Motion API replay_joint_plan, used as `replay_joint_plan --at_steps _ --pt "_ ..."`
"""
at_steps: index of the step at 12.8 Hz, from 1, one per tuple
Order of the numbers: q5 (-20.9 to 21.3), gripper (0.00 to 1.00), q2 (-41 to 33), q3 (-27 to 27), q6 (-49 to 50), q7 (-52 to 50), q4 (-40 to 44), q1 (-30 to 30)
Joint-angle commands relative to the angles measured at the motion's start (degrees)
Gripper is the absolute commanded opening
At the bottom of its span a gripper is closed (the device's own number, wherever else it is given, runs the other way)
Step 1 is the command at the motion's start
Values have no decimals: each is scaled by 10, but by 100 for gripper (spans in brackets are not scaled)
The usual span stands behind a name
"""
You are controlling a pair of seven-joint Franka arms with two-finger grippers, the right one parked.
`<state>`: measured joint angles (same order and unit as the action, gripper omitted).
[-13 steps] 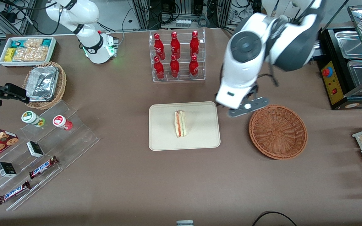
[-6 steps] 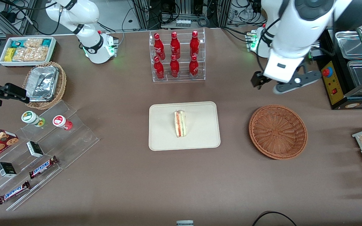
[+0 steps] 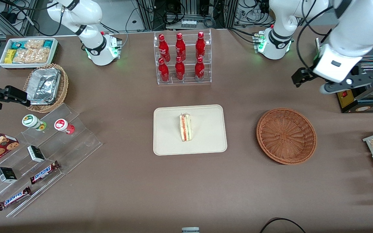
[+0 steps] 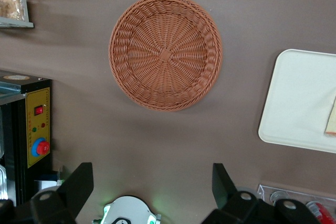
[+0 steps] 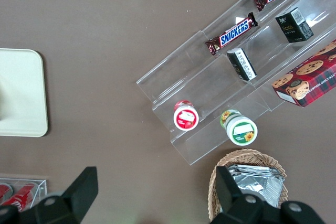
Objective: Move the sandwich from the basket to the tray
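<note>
We see sandwich (image 3: 185,127) lying on tray (image 3: 206,142); basket (image 3: 286,136) beside it holds nothing; gripper (image 3: 299,78) raised toward working arm's end.

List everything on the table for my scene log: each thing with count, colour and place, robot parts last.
sandwich: one, white bread with red, orange, green filling, on the tray
tray: one, cream, mid-table
basket: one, reddish-brown wicker, nothing in it, beside the tray toward the working arm's end
bottles: six, red, in a clear rack farther from the front camera than the tray
foil trays: silver, in a tan wicker basket toward the parked arm's end
Snickers bars: two, brown, on clear steps
gripper: left arm's, open, holding nothing, raised above the table near the basket
</note>
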<state>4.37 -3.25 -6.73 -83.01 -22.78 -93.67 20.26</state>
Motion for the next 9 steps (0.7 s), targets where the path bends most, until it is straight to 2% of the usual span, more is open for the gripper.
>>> replay_joint_plan --at_steps 1,5,6,9 --pt "-11 100 -13 -18 7 33 -8 0" --pt "-11 100 -10 -20 -1 90 -3 -4" --pt "-13 100 -6 -5 -2 110 -2 -69" --pt "-29 100 -8 73 0 158 3 -156"
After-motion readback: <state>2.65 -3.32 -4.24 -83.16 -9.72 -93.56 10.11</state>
